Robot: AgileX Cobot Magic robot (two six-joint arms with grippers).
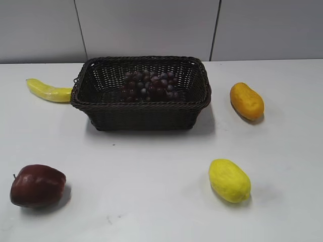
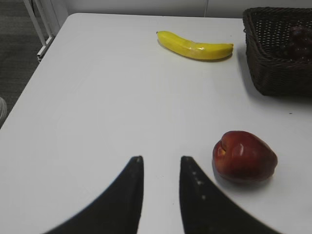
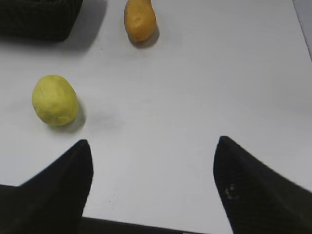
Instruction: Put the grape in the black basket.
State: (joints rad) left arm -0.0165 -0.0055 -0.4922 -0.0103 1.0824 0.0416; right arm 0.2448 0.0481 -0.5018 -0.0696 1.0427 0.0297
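The grape (image 1: pixel 149 85), a bunch of small dark red and purple grapes, lies inside the black basket (image 1: pixel 141 115) at the table's back middle. In the left wrist view the bunch (image 2: pixel 300 41) shows inside the basket (image 2: pixel 273 73) at the right edge. A corner of the basket (image 3: pixel 39 24) shows at the top left of the right wrist view. My left gripper (image 2: pixel 161 160) is open and empty over the bare table, left of a red apple. My right gripper (image 3: pixel 153 146) is wide open and empty near the table's front edge. Neither gripper shows in the exterior view.
A dark red apple (image 1: pixel 37 185) (image 2: pixel 243 156) lies front left. A banana (image 1: pixel 49 91) (image 2: pixel 195 46) lies left of the basket. An orange fruit (image 1: pixel 246 101) (image 3: pixel 140 19) lies right of the basket. A yellow lemon-like fruit (image 1: pixel 229 180) (image 3: pixel 54 100) lies front right.
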